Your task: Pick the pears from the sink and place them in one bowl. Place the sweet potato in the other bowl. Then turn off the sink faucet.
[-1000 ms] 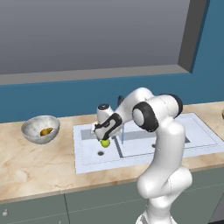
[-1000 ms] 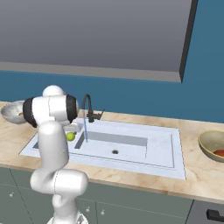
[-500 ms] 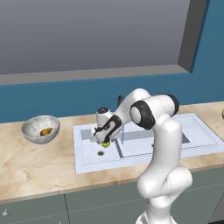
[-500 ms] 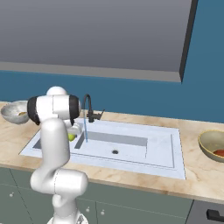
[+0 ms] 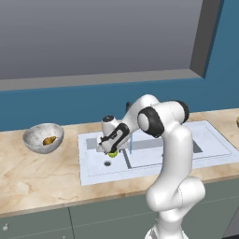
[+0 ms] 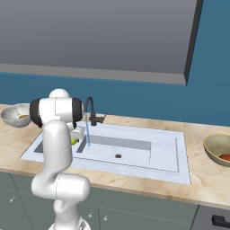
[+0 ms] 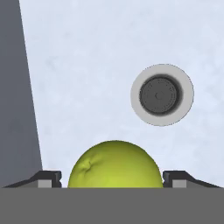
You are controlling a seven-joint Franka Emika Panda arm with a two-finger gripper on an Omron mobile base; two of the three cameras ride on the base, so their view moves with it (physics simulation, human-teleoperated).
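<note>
The gripper (image 5: pixel 112 150) is hanging over the left basin of the sink (image 5: pixel 93 173), open around the yellow-green pear (image 5: pixel 112 153). In the hand view the pear (image 7: pixel 115 165) is sitting squarely between the two fingertips (image 7: pixel 49 179), one pad at each of its sides, so the jaws are standing about a pear's width apart. The fruit is showing its dimpled end toward the camera. Beyond it the pale basin floor is showing, with the drain (image 7: pixel 162 95) up and to the right, and the pear is still resting on the floor.

From the right base view the pear (image 6: pixel 74 141) is peeking out as a small green spot beside the arm, at the left end of the sink (image 6: pixel 179 168).

The faucet (image 6: pixel 91 110) is standing at the back rim, and a thin blue stream (image 6: pixel 87 133) is running down from its spout.

A grey bowl (image 5: pixel 43 137) is sitting on the counter (image 5: pixel 32 182) left of the sink, holding the brown pear (image 5: pixel 48 139). A second bowl (image 6: pixel 217 149) is resting on the counter right of the sink with something orange-red (image 6: pixel 225 157) inside, probably the sweet potato.
</note>
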